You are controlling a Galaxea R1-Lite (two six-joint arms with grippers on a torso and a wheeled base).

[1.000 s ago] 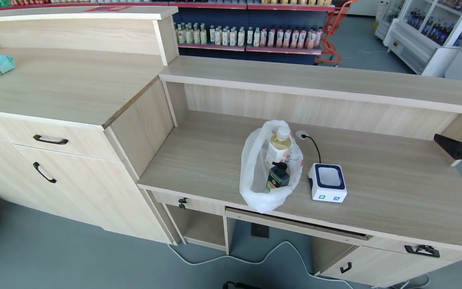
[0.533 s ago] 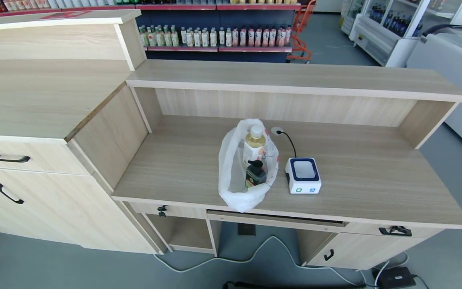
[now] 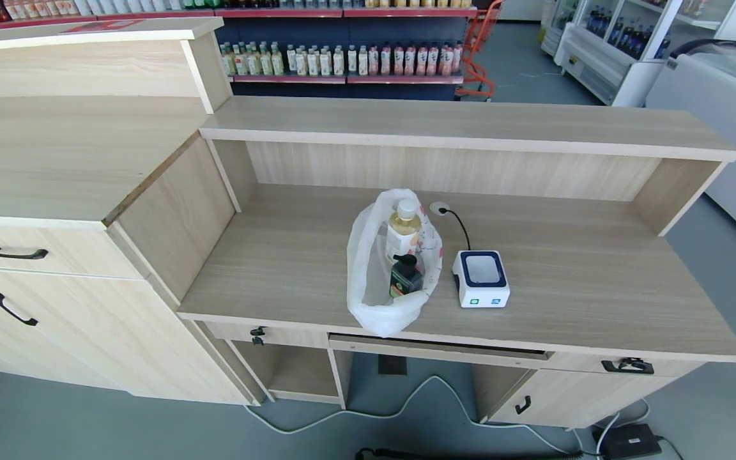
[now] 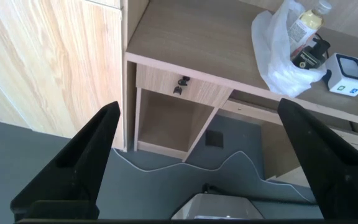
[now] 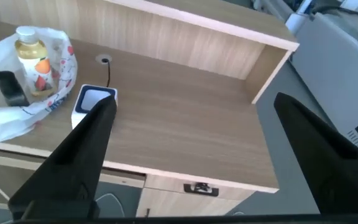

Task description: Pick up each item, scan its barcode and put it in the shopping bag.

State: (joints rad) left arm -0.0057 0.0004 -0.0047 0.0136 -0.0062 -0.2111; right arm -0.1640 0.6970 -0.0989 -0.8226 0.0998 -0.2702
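**A:** White plastic, middle of the head view: is that the shopping bag (image 3: 374, 287)?

**B:** Yes. It sits on the wooden counter (image 3: 598, 281) with its mouth open. Inside, a drink bottle (image 3: 404, 231) with a pale cap stands upright at the back. A dark pump bottle (image 3: 406, 276) is right in front of it. The scanner (image 3: 481, 278) stands just to the right of the bag, and its cable (image 3: 460, 225) runs up to a hole in the counter.

**A:** And the claws?

**B:** The left gripper (image 4: 199, 109) has its fingers spread wide with nothing between them. It hangs off the front of the counter, over the floor. The right gripper (image 5: 194, 101) is just as wide and just as empty, well apart from the bag and scanner.

**A:** What has changed?

**B:** A second ago the whole head picture sat differently, with the counter pushed toward the right of the frame. That was the camera swinging, not the goods moving. Over the last half second almost nothing has shifted. Bag, bottles and scanner keep the same arrangement.

**A:** So what does that mean for the job?

**B:** Both bottles are in the bag and neither claw carries anything. My guess is that this round of packing is finished. Either the task is nearly done, or the robot has squared up to look for another item.
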